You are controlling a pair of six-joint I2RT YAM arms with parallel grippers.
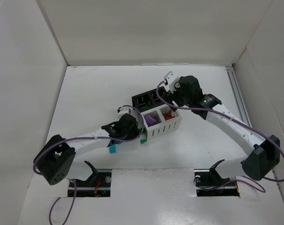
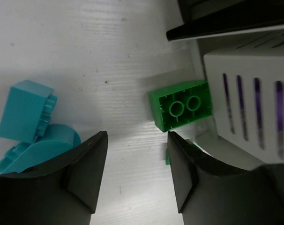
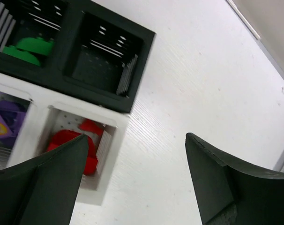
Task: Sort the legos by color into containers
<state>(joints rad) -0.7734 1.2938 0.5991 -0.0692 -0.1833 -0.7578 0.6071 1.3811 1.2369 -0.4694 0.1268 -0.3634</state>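
A green lego lies upside down on the table against the white bin, just ahead of my open, empty left gripper. Two teal legos lie to its left. In the top view the left gripper hovers between a teal lego and the green lego. My right gripper is open and empty above the table beside the white bin's red cell. The white bin holds red legos and purple legos. The black bin holds green legos; its other cell looks empty.
The two bins stand side by side mid-table, black bin behind white bin. White walls enclose the table on three sides. The right gripper sits at the bins' right end.
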